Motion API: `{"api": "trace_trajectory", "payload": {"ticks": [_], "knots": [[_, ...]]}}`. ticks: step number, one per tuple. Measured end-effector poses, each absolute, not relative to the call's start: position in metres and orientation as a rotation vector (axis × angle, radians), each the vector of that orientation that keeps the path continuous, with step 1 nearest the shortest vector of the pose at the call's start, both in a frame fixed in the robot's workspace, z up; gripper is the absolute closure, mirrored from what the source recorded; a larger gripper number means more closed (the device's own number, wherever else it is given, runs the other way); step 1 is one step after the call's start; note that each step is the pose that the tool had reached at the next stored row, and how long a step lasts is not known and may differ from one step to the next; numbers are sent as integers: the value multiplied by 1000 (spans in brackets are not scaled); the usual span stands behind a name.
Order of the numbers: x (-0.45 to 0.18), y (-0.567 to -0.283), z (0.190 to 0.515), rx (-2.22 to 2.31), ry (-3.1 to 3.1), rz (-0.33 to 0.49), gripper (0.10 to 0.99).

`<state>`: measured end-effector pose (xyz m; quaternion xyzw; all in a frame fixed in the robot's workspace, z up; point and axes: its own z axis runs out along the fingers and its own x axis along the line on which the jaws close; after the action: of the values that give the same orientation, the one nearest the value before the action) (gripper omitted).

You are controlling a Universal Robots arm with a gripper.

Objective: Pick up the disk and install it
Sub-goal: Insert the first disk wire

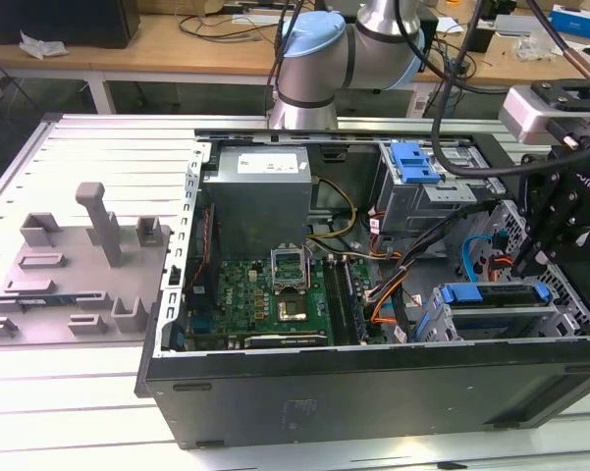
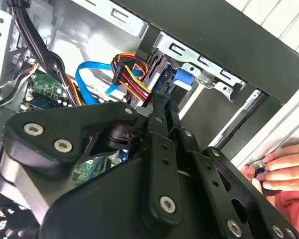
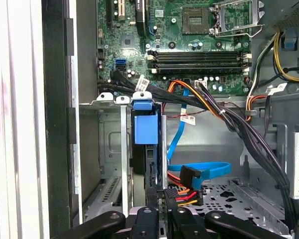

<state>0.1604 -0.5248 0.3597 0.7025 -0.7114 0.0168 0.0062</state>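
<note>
We see one ribbed metal counter (image 1: 79, 128) carrying one open computer case (image 1: 373, 392). One grey arm (image 1: 314, 69) rises behind the case. Inside the case lie one grey power supply (image 1: 260, 196) and one green motherboard (image 1: 265, 304). One disk (image 1: 493, 304), framed in blue, stands on edge in the case's drive bay, at the corner on the exterior view's right. One black tool (image 1: 526, 261) hangs just above the disk, pressed together. One person's hands hold a small object away from the case.

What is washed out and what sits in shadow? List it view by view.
Exterior view: even light, the slatted table bright, the front wall of the computer case dark. First wrist view: the table beside the case is washed out, the bay beside the disk shadowed. Second wrist view: the black gripper is dim against the glaring table.
</note>
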Motion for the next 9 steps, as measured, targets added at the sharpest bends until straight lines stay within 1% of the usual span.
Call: {"api": "trace_trajectory", "payload": {"ticks": [9], "knots": [[160,-528,357,2283,-2142,53,922]]}}
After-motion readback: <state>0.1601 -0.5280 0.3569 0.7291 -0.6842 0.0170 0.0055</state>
